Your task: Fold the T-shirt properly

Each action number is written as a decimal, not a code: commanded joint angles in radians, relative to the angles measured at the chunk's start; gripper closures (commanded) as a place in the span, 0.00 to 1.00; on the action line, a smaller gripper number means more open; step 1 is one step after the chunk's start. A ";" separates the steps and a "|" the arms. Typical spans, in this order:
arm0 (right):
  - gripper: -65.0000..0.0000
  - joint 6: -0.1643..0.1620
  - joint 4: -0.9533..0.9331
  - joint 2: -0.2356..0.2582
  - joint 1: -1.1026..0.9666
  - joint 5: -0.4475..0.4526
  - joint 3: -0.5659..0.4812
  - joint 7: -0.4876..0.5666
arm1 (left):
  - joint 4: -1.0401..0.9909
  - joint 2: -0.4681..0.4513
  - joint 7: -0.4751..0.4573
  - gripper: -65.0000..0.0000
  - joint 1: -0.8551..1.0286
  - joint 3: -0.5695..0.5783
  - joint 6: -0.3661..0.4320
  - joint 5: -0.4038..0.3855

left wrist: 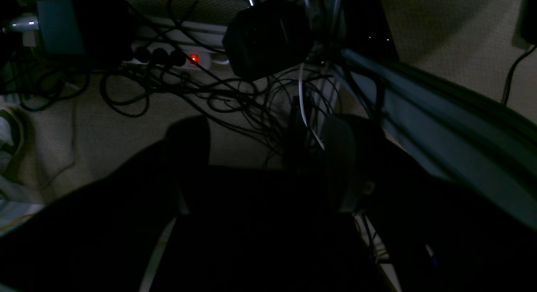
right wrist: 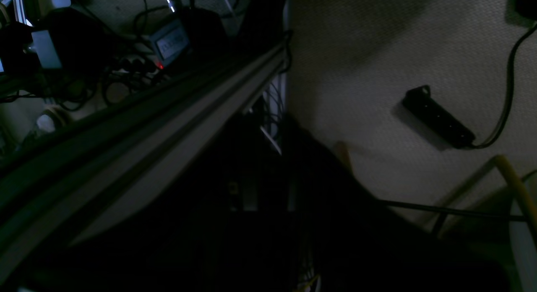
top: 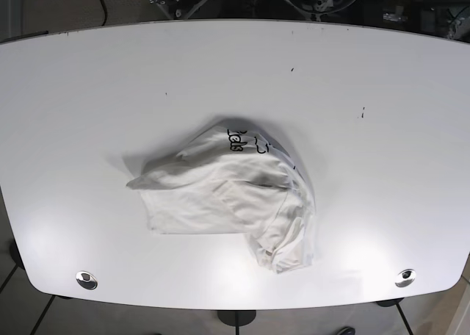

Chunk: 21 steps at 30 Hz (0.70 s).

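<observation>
A white T-shirt (top: 231, 195) lies crumpled in a heap at the middle of the white table (top: 382, 78), with black lettering showing near its top. Both arms show at the top edge of the base view. The left wrist view is dark and looks down at the floor; my left gripper (left wrist: 264, 145) shows as two dark fingers (left wrist: 186, 145) held apart, with nothing between them. The right wrist view is darker still; my right gripper (right wrist: 293, 170) is only a black shape, and I cannot tell how its jaws stand. Both grippers are off the table, away from the shirt.
The left wrist view shows a power strip (left wrist: 176, 57) with a red light and tangled black cables (left wrist: 235, 99) on the carpet. A metal frame rail (right wrist: 168, 120) crosses the right wrist view. A black box (right wrist: 438, 118) with a cable lies on the floor.
</observation>
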 commanded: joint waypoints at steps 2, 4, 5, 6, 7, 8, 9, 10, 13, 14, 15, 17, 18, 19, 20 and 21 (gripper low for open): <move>0.87 -0.010 -0.003 0.011 -0.020 -0.016 0.008 0.019 | 0.041 0.003 -0.028 0.40 0.034 0.006 0.000 -0.005; 0.87 -0.011 -0.003 0.011 -0.020 -0.016 0.008 0.024 | 0.038 0.003 -0.028 0.40 0.034 0.006 0.000 -0.006; 0.87 -0.011 -0.003 0.011 -0.020 -0.016 0.008 0.024 | 0.038 0.003 -0.028 0.40 0.034 0.006 0.000 -0.006; 0.87 -0.011 -0.003 0.011 -0.020 -0.016 0.008 0.024 | 0.038 0.003 -0.028 0.40 0.034 0.006 0.000 -0.006; 0.87 -0.011 -0.003 0.011 -0.020 -0.016 0.008 0.024 | 0.038 0.003 -0.028 0.40 0.034 0.006 0.000 -0.006; 0.87 -0.011 -0.003 0.011 -0.020 -0.016 0.008 0.024 | 0.038 0.001 -0.028 0.40 0.034 0.006 0.000 -0.006; 0.87 -0.011 -0.003 0.011 -0.020 -0.016 0.008 0.024 | 0.038 0.001 -0.028 0.40 0.034 0.006 0.000 -0.006; 0.87 -0.011 -0.003 0.011 -0.020 -0.016 0.008 0.024 | 0.038 0.001 -0.028 0.40 0.036 0.006 0.000 -0.008; 0.87 -0.011 -0.003 0.011 -0.023 -0.016 0.008 0.024 | 0.039 0.001 -0.031 0.40 0.048 0.004 0.000 -0.011; 0.87 -0.011 -0.001 0.011 -0.033 -0.016 0.008 0.027 | 0.045 0.003 -0.031 0.40 0.057 0.004 0.000 -0.011; 0.87 -0.011 0.002 0.011 -0.044 -0.016 0.008 0.038 | 0.047 0.003 -0.035 0.40 0.062 0.004 0.000 -0.013; 0.87 -0.013 0.003 0.011 -0.056 -0.016 0.011 0.056 | 0.044 0.004 -0.067 0.40 0.073 0.001 0.001 -0.013; 0.87 -0.013 0.003 0.011 -0.066 -0.016 0.011 0.058 | 0.042 0.004 -0.102 0.40 0.080 0.001 0.001 -0.013; 0.87 -0.013 0.003 0.011 -0.079 -0.016 0.009 0.064 | 0.042 0.003 -0.140 0.40 0.094 0.000 0.001 -0.013; 0.87 -0.013 0.014 0.011 -0.092 -0.016 0.009 0.073 | 0.042 0.001 -0.176 0.40 0.110 0.000 0.003 -0.013; 0.87 -0.013 0.034 0.012 -0.105 -0.016 0.009 0.076 | 0.047 0.001 -0.191 0.40 0.123 0.000 0.003 -0.013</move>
